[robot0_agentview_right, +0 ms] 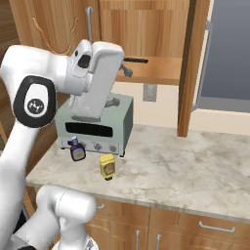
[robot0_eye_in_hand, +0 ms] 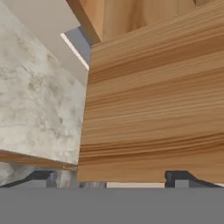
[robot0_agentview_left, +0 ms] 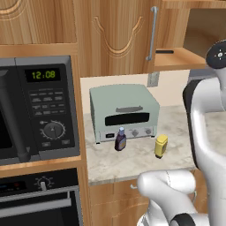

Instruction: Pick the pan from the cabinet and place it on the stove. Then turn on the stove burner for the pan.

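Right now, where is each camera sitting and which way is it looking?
Left base view: behind the arm's left, facing microwave, toaster oven; white arm at right.
Right base view: behind its right, facing counter; arm at left.
Hand view: on the hand, close against the cabinet; open fingers below.
Both base views share toaster oven, bottles.

Green digits "12:08" glowing on the dark display of the microwave point(robot0_agentview_left: 42, 108), above its button rows and round dial. Labels on the small dark bottle point(robot0_agentview_left: 120, 140) and the yellow bottle point(robot0_agentview_left: 161, 145) on the counter point(robot0_agentview_left: 132, 161) too blurred to read. No other legible text.
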You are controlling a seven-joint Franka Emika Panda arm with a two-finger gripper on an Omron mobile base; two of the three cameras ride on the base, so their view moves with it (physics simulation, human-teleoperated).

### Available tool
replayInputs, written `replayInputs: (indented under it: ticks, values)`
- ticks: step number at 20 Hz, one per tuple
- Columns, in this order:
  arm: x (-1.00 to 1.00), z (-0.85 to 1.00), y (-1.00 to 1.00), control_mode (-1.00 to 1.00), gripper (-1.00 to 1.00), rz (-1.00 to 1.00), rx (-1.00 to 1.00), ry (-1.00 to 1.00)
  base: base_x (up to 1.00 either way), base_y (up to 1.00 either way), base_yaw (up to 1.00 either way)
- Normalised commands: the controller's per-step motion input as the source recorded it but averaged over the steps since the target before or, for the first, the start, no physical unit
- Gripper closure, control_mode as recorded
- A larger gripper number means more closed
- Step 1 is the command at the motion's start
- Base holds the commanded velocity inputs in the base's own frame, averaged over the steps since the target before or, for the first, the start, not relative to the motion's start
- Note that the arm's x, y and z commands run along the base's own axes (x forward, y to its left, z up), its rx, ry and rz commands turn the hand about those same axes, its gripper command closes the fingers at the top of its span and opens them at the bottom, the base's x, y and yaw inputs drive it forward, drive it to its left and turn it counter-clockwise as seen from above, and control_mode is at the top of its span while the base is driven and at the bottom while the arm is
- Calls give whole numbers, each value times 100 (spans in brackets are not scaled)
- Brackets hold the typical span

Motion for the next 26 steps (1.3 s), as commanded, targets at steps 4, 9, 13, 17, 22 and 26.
replayInputs:
  ticks: [4, 9, 13, 17, 22, 26]
  values:
    - [-27, -12, 99, -100, -100, 0, 4, -35, 0, 0, 0]
    - [-6, -23, 100, -100, -100, 12, 13, -40, 0, 0, 0]
    - [3, -12, 100, -100, -100, 12, 15, -34, 0, 0, 0]
    - [20, 0, 96, -100, -100, 9, 20, -27, 0, 0, 0]
    - [38, 2, 24, -100, -100, 20, 29, -25, 0, 0, 0]
    - [35, 16, -4, -100, -100, 15, 23, -28, 0, 0, 0]
